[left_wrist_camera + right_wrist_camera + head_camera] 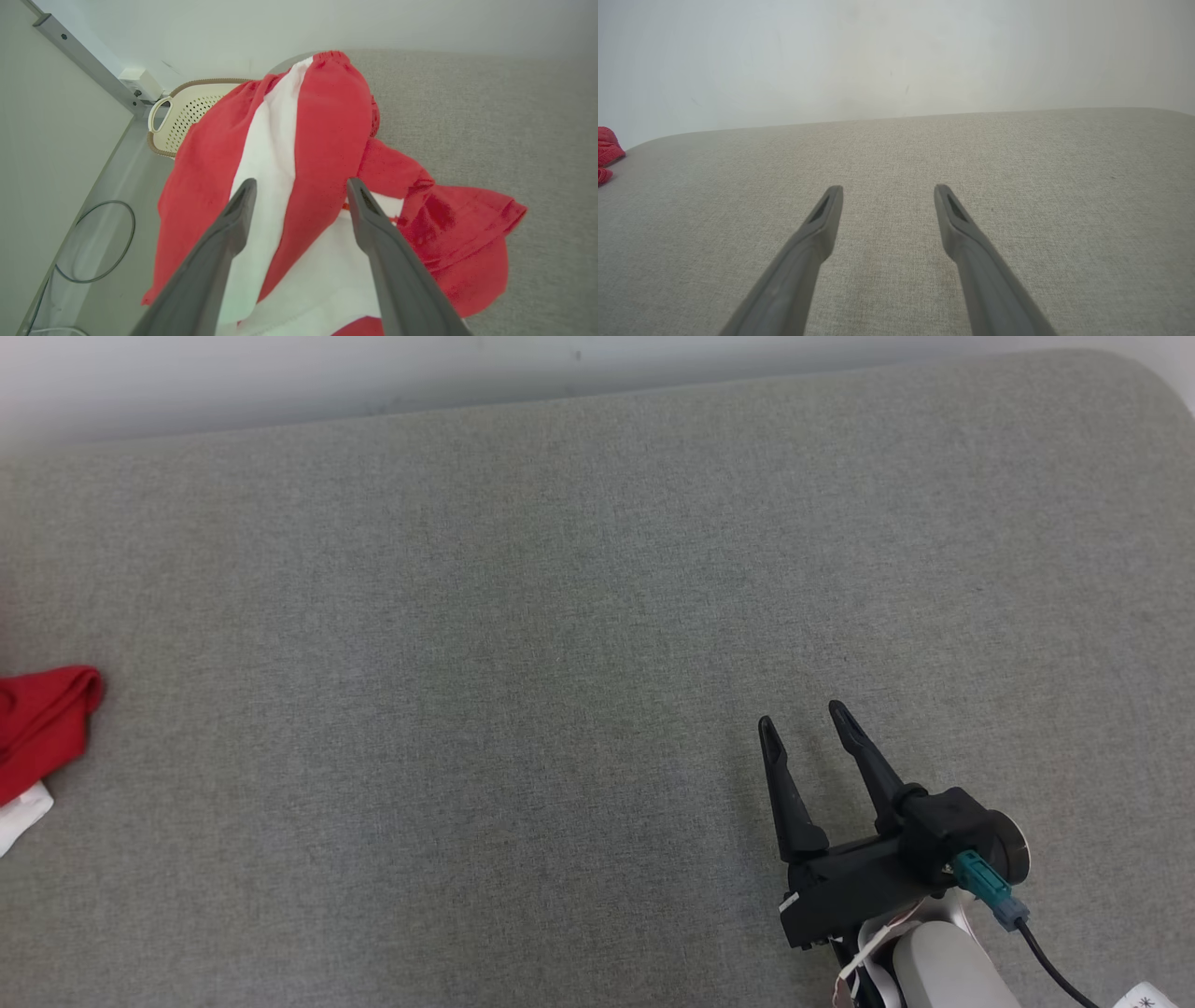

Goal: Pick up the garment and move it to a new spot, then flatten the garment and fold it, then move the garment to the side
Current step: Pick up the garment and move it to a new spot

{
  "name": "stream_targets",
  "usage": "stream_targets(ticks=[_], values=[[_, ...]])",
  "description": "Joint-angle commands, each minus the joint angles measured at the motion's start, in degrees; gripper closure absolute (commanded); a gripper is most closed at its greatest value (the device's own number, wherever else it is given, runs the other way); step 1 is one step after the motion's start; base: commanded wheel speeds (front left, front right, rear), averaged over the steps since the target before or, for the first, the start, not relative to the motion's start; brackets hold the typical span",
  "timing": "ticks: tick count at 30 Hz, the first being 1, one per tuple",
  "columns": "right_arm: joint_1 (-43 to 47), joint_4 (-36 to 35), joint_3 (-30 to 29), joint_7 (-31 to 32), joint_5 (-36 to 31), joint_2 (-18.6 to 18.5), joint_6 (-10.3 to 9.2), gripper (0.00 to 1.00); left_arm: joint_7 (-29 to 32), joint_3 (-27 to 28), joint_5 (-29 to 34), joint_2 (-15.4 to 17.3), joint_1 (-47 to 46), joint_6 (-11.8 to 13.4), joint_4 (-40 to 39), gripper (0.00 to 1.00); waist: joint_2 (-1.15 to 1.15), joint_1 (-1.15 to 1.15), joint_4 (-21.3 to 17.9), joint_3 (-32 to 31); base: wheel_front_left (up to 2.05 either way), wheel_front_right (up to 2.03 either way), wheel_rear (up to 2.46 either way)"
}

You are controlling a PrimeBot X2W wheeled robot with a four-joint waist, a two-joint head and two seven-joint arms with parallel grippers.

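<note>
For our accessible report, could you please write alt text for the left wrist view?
A crumpled red and white garment lies on a grey fabric surface, the open left claw pointing at it; a cream basket sits beyond.

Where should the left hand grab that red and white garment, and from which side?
Probably the raised red fold beside the white stripe, near the middle of the garment. It humps up off the grey surface, giving loft to pinch. Come in along the left hand and its own line: its jaws stand open astride that ridge.
</note>
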Motion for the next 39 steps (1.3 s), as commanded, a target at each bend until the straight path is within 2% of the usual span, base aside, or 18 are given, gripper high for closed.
stream_targets(ticks=[1, 8, 13, 15, 29, 39], values=[[-0.14, -0.18, -0.01, -0.32, -0.54, 0.04, 0.04, 0.00, 1.05, -0.23, -0.27, 0.38, -0.24, -0.13, 1.39, 0.00, -0.01, 0.00, -0.37, 0.57, 0.00, 0.00, 0.00], [-0.62, -0.50, -0.17, -0.26, -0.97, 0.03, 0.04, 0.00, 3.51, -1.01, -1.57, 0.52, -1.95, -1.13, 6.82, 0.00, -0.01, 0.00, -0.78, 1.79, 0.00, 0.00, 0.00], [-0.93, -0.58, -0.36, -0.27, -1.37, 0.03, 0.04, 0.00, 1.69, -1.82, -1.21, 0.98, -2.99, -1.42, 9.68, 0.00, -0.01, 0.00, -1.02, 2.50, 0.00, 0.00, 0.00], [-0.92, -0.68, -0.36, -0.27, -1.58, 0.04, 0.04, 0.00, 0.03, -2.48, -0.52, 1.28, -3.44, -1.39, 10.39, 0.99, -0.01, 0.00, -1.04, 2.65, 0.00, 0.00, 0.00], [-0.45, 0.70, -0.11, -0.28, -0.77, 0.03, 0.04, 0.00, -15.76, -5.68, 2.06, 2.22, -8.48, -1.90, 11.63, 1.00, -0.01, 0.00, -0.36, -0.30, 0.00, 0.00, 0.00], [0.73, 1.77, 0.81, -0.31, 1.35, 0.03, 0.04, 0.00, -19.32, -11.16, 3.22, 0.63, -14.80, -2.58, 6.46, 1.00, -0.01, 0.00, -0.36, -4.85, 0.00, 0.00, 0.00]])
